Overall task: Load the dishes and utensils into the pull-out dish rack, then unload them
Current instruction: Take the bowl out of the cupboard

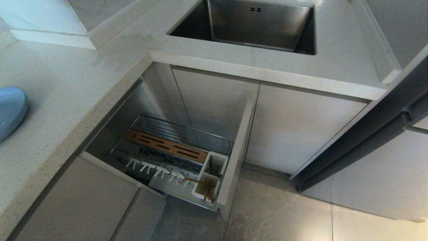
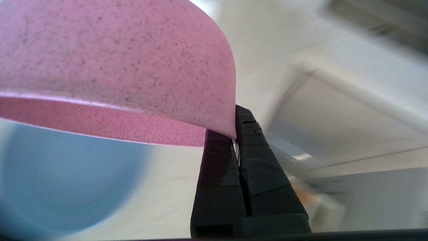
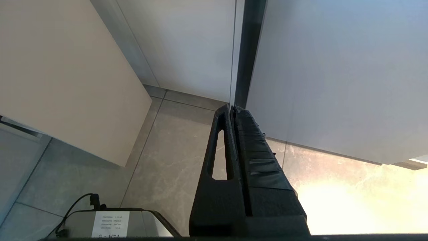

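**Bringing the pink bowl to the rack**

From my head camera, the pull-out rack stands open below the counter, about 6 o'clock from the sink; the plate lies at 9 o'clock. Chopsticks already sit in a cup. My left gripper is clamped on the bowl rim, so I should lower slowly. The right gripper rests closed, holding nothing.

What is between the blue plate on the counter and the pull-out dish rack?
In the head view only bare counter and its edge lie between the blue plate and the pull-out dish rack.
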Controlling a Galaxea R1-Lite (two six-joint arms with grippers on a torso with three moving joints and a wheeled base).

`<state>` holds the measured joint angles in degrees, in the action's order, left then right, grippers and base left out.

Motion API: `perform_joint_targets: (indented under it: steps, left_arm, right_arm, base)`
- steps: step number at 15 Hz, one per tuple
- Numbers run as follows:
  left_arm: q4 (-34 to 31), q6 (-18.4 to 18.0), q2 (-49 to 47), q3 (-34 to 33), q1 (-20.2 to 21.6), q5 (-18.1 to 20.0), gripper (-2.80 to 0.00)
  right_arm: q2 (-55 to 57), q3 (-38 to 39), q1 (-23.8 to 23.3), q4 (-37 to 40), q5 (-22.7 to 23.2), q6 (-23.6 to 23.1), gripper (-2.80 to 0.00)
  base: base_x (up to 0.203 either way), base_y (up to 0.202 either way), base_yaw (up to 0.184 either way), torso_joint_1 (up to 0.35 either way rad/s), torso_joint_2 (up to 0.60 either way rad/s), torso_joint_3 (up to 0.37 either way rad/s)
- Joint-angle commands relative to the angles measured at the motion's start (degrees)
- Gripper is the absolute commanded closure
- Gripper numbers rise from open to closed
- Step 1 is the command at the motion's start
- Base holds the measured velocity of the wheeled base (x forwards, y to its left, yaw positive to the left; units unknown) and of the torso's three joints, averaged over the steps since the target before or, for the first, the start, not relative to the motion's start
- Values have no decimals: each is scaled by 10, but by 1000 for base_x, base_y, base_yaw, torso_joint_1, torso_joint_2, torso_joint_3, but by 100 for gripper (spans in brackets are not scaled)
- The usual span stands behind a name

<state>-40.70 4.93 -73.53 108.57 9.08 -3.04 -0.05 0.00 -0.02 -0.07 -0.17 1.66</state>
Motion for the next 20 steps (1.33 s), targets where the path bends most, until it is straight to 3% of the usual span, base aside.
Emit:
perform_joint_targets:
  steps: [1,3,5,10,13,17,20]
  left_arm:
    - [-56,-46,7,3,68,41,0]
    - [-107,-103,0,5,102,105,0]
    - [-147,-164,-27,6,114,137,0]
    - [-190,-274,-120,7,114,137,0]
    - [-190,-321,-162,15,109,134,0]
    - [-213,-328,-169,16,99,116,0]
    - [-227,-327,-157,16,77,77,0]
  right_arm:
    - [0,0,0,0,0,0,0]
    - [0,0,0,0,0,0,0]
    - [0,0,0,0,0,0,0]
    - [0,0,0,0,0,0,0]
    - [0,0,0,0,0,0,0]
    - [0,0,0,0,0,0,0]
    - [0,0,0,0,0,0,0]
  base:
    - [0,0,0,0,0,0]
    - [0,0,0,0,0,0]
    - [0,0,0,0,0,0]
    - [0,0,0,0,0,0]
    - [0,0,0,0,0,0]
    - [0,0,0,0,0,0]
    - [0,0,0,0,0,0]
